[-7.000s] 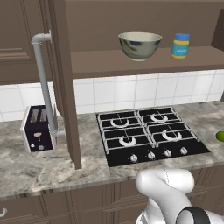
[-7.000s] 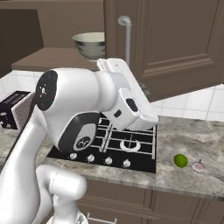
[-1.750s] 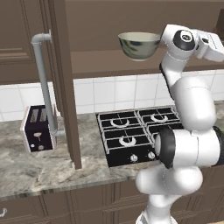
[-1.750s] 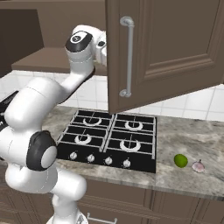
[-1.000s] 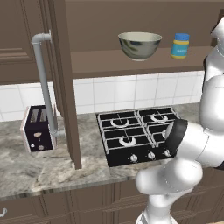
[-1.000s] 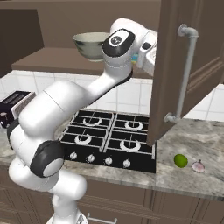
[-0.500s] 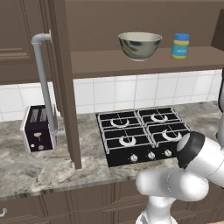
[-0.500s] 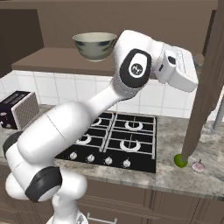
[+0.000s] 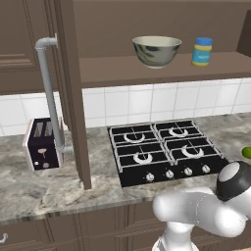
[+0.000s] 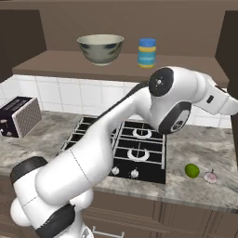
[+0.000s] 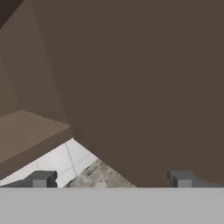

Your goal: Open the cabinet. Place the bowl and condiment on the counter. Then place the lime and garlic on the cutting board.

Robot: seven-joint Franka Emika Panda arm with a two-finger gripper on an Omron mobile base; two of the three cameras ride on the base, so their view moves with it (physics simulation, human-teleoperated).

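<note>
Left base view: the cabinet [image 9: 68, 88] stands open, its left door swung out edge-on toward the camera with the grey bar handle [image 9: 49, 95] on its outer face. On the bare shelf sit the bowl [image 9: 156, 50] and, just to its right and apart from it, the condiment jar [image 9: 202, 51]; both stand close to the shelf's front edge, with open air before them. Below, the counter [image 9: 44, 188] carries a toaster [image 9: 41, 144] at the left and a stove [image 9: 164, 152] in the middle. The lime [image 9: 246, 152] shows at the right edge of the picture, on the counter past the stove. The arm bends low across the bottom right.

Right base view: the arm reaches up and off to the right, its last link leaving the frame, so the claw lies farther right than everything here. The bowl [image 10: 100, 49] and jar [image 10: 147, 52] are on the shelf to the claw's left, slightly higher than the arm's wrist. The lime [image 10: 192, 170] and the garlic [image 10: 211, 177] lie side by side, not touching, on the counter [image 10: 204, 153] well below the arm, near the front edge. The right door's dark edge rises at the far right.

Hand view: the claw [image 11: 110, 179] is spread wide with nothing between its tips. A broad brown door panel [image 11: 144, 87] sits right in front of it; the shelf edge, white tiles and a patch of counter show to its lower left.
</note>
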